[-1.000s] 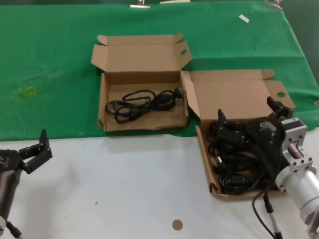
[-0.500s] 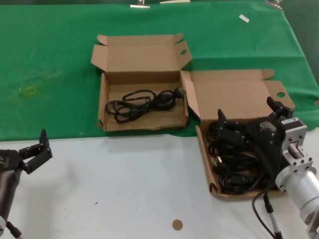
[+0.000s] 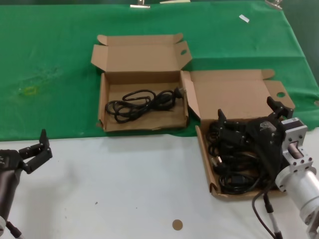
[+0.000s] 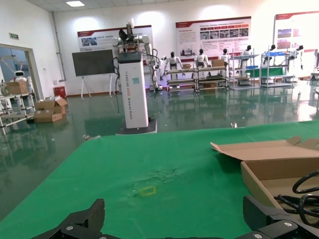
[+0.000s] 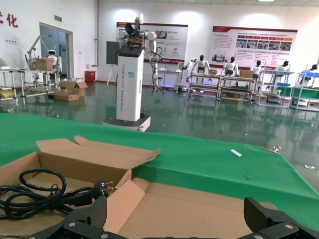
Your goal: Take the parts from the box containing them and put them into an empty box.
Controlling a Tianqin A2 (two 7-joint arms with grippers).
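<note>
The box containing the parts (image 3: 205, 154) lies at the right, its lid ear showing a round hole, and is full of black cables (image 3: 234, 164). My right gripper (image 3: 246, 112) is open and empty, low over the far part of that pile. In the right wrist view it (image 5: 175, 219) faces the box's lid (image 5: 199, 209). The other box (image 3: 103, 107), with an oval hole in its lid ear, lies farther left on the green cloth and holds one black cable (image 3: 139, 103), which also shows in the right wrist view (image 5: 45, 196). My left gripper (image 3: 36, 149) is parked open at the near left.
A green cloth (image 3: 50, 59) covers the far half of the table, and the near half is white (image 3: 124, 189). A small brown disc (image 3: 177, 224) lies near the front edge. A white tag (image 3: 243, 18) lies far back on the cloth.
</note>
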